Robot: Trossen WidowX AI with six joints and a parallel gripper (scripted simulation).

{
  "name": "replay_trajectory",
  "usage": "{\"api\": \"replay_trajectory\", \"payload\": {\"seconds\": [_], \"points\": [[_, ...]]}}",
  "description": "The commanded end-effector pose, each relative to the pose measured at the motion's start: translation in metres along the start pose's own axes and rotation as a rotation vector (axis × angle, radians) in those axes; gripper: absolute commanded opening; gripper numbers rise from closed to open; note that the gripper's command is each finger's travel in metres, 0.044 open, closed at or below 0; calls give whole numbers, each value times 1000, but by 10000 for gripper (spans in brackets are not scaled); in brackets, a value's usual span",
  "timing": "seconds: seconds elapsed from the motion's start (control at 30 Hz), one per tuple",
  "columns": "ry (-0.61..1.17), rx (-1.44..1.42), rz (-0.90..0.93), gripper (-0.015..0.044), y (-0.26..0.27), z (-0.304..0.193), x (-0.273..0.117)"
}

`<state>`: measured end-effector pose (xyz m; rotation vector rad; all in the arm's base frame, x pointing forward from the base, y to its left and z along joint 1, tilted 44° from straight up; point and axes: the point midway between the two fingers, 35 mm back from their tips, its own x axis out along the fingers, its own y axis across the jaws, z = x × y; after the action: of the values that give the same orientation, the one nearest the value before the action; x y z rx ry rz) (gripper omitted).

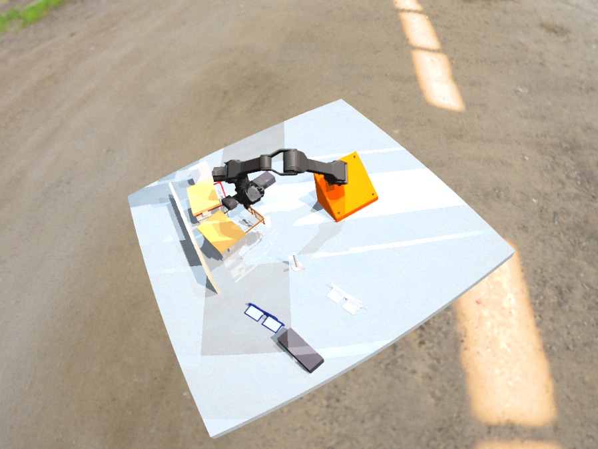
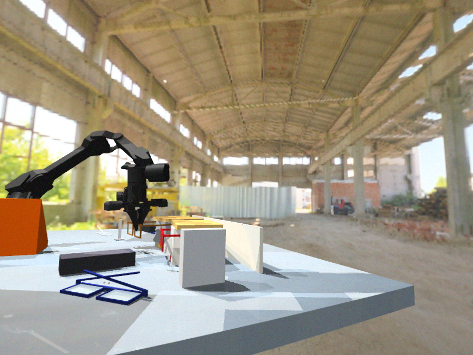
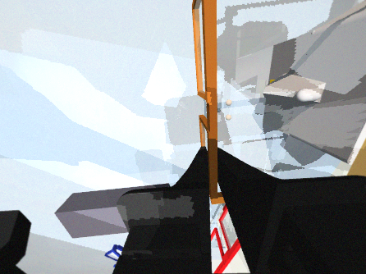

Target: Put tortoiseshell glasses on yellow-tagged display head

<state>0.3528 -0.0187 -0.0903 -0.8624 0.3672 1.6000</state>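
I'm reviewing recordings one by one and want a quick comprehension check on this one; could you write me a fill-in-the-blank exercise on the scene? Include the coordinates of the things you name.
1. The fingers of the gripper (image 1: 246,204) (image 2: 137,227) (image 3: 211,151) are ____ on the tortoiseshell glasses (image 1: 264,220) (image 2: 140,231) (image 3: 212,47).
2. The other display head (image 1: 203,197) (image 2: 196,224) wears glasses with ____ frames.
3. The arm stands on an ____ block (image 1: 363,182) (image 2: 22,227).
4. The glasses nearest the exterior camera (image 2: 126,289) (image 3: 117,247) have ____ frames.

Missing words: shut; red; orange; blue.
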Motion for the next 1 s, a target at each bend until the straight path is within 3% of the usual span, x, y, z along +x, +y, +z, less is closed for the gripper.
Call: {"api": "replay_trajectory", "payload": {"seconds": [0.0,0.97], "points": [[-6,3,2,0,-6,1,2],[-7,2,0,0,-51,1,5]]}}
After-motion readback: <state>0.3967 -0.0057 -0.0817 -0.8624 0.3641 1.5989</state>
